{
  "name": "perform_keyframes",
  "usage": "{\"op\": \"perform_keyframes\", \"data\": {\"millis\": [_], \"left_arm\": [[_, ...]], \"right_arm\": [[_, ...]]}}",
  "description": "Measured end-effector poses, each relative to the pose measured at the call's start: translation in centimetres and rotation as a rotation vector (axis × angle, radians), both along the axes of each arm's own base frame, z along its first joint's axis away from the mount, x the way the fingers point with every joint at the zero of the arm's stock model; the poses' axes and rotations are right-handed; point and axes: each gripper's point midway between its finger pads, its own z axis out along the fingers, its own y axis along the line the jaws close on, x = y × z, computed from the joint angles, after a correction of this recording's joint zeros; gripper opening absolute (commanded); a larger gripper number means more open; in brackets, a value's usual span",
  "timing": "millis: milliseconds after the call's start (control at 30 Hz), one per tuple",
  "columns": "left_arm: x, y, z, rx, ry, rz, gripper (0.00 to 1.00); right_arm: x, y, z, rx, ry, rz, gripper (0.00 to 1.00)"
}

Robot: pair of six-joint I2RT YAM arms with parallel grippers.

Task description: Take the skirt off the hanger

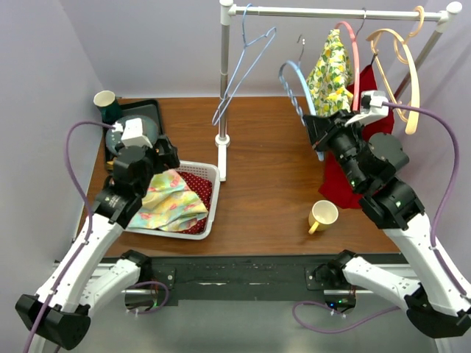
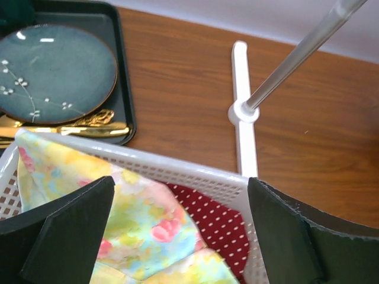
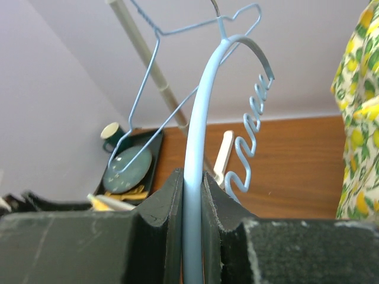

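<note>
Skirt [image 1: 171, 200], pastel floral, heaped in white basket [image 2: 195, 174] just below left hand [image 2: 177, 231], spread wide and holding nothing. Right hand [image 3: 192, 201] clamped narrow on bare blue hanger [image 3: 198, 118]. Seemingly at release step; next, probably letting go of hanger. Hanger's lower end hidden below right hand.

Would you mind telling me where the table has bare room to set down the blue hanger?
Bare wood runs from the rack foot to the yellow mug, and forward between basket and mug. A smaller patch lies between tray and rack foot. The left is crowded by tray and basket; the red garment hangs over the right.
</note>
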Motion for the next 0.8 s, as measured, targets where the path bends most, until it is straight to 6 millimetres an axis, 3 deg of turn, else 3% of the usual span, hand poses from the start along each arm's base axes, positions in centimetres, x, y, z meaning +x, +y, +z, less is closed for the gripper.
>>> {"op": "perform_keyframes", "data": {"millis": [167, 333, 567, 800], "left_arm": [[-1.6, 0.0, -3.8, 0.056, 0.021, -0.063, 1.0], [-1.8, -0.5, -1.9, 0.046, -0.065, -0.105, 1.0], [-1.8, -0.9, -1.6, 0.037, -0.078, -0.126, 1.0], [-1.9, -1.0, -1.2, 0.031, -0.09, -0.135, 1.0]], "right_arm": [[1.5, 0.3, 1.4, -0.017, -0.073, -0.029, 0.0], [2.6, 0.7, 3.3, -0.023, -0.17, -0.045, 0.0], [4.2, -0.1, 4.7, -0.032, -0.236, -0.138, 0.0], [7.3, 1.2, 2.2, -0.088, -0.187, -0.171, 0.0]]}}
